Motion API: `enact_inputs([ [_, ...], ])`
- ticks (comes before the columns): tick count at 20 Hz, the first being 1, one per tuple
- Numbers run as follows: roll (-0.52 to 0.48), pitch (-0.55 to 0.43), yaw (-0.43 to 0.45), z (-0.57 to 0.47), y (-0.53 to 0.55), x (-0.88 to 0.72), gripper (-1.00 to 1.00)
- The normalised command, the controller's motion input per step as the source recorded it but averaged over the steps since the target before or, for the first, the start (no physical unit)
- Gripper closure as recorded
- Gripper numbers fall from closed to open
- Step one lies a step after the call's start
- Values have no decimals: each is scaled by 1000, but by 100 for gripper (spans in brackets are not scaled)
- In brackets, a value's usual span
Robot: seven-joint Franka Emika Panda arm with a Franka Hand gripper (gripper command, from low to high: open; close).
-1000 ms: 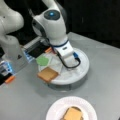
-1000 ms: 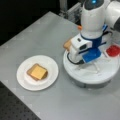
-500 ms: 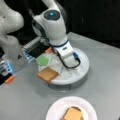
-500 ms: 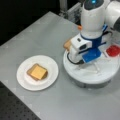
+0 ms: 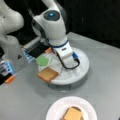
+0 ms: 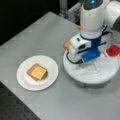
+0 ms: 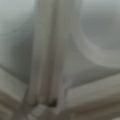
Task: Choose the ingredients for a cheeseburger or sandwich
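Nearest, at six o'clock, the white plate [image 5: 56, 110] carries bread, patty and cheese [image 5: 72, 113]. Beyond, the claw [image 5: 65, 65] has held low inside the sectioned tray [image 5: 83, 71], unmoved; whether its grip is closed I cannot tell. Bread square [image 5: 47, 74] remains at nine o'clock.

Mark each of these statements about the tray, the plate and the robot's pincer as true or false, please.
1. The cheese square lies on top of the stack on the white plate. True.
2. The green leaf piece lies on the plate. False: it lies in the sectioned tray.
3. The pincer is low over the tray. True.
4. A bread square lies in the tray, at its edge toward a front view's bottom left. True.
5. The red disc sits on the stack. False: it lies in the tray.
6. A bread square tops the stack. False: the cheese is uppermost.
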Motion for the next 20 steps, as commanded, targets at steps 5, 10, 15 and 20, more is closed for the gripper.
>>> enact_inputs([
  [5,64,175,-15,-24,-496,107,-100],
  [10,-8,217,-41,266,-346,39,-100],
  [15,-35,189,39,289,-120,111,-100],
  [20,-39,171,84,173,0,106,-100],
])
